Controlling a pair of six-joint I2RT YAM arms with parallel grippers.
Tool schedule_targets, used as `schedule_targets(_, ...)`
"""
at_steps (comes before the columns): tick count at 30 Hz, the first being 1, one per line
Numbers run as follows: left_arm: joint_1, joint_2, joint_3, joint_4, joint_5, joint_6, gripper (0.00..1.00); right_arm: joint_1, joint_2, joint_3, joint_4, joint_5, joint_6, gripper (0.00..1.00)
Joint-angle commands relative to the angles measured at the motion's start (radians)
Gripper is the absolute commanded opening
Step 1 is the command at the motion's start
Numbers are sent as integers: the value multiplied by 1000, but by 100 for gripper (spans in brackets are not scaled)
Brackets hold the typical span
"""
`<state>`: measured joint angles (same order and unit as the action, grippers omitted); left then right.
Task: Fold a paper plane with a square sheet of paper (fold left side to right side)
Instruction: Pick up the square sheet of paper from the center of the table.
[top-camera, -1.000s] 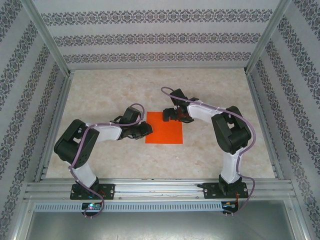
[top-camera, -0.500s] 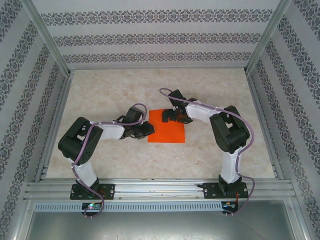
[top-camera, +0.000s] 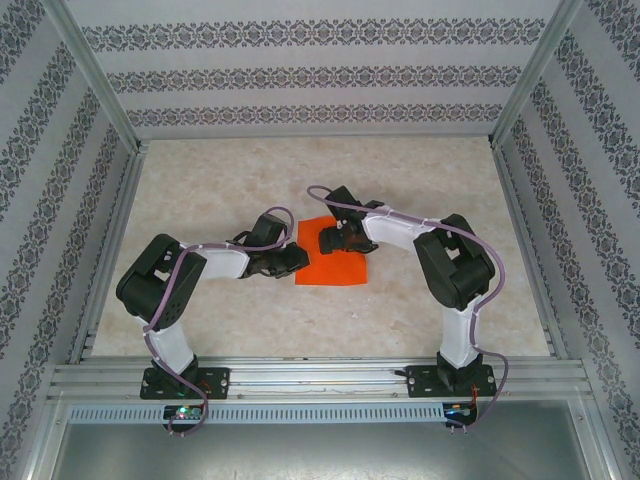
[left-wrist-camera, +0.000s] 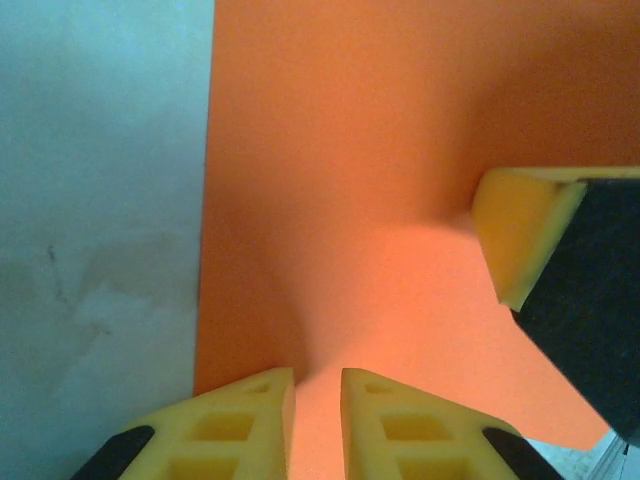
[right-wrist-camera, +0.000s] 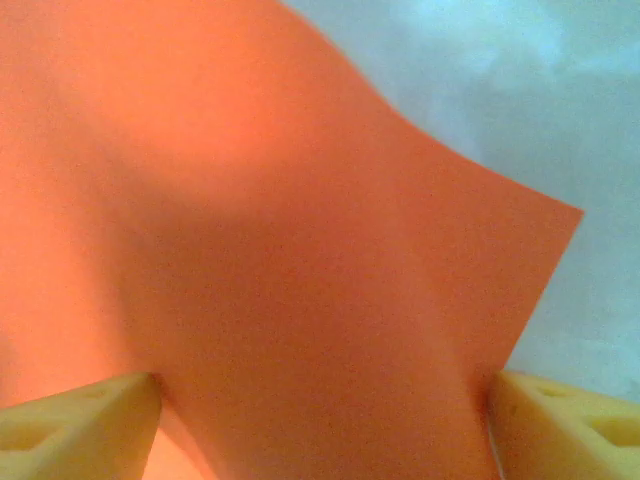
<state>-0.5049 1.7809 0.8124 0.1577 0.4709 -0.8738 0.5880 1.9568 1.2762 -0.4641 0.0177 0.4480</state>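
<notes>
The square sheet of paper lies at desk centre, left edge under the left pincer; the right pincer hangs spread over it. Carry that edge over, matching edges before creasing.

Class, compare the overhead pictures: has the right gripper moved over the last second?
Yes. The right gripper has slid leftward over the square sheet of paper, away from the right wall.

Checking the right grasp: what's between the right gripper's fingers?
The square sheet of paper. In the right wrist view its bowed orange surface spans the gap between the two yellow fingers of the right gripper, which stand wide apart.
</notes>
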Motion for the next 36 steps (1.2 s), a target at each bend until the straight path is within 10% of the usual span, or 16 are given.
schedule_targets(1,-19,19,-10,-5,-15,-12,21,25,-5,10,-71,-69,8,74)
schedule_targets(12,-12,-94,-34,-6,-33,22,37,-21,-63,-53,14,-292,7,39)
schedule_targets(21,96,-430,-128,-84,-53,131,68,-132,-197,-201,242,-620,-24,30)
schedule_targets(31,259,-804,-230,0,269,282,99,-234,-455,-319,370,-917,-124,29)
schedule_targets(36,263,-857,-200,54,411,303,100,-258,-596,-338,381,-1020,-137,28)
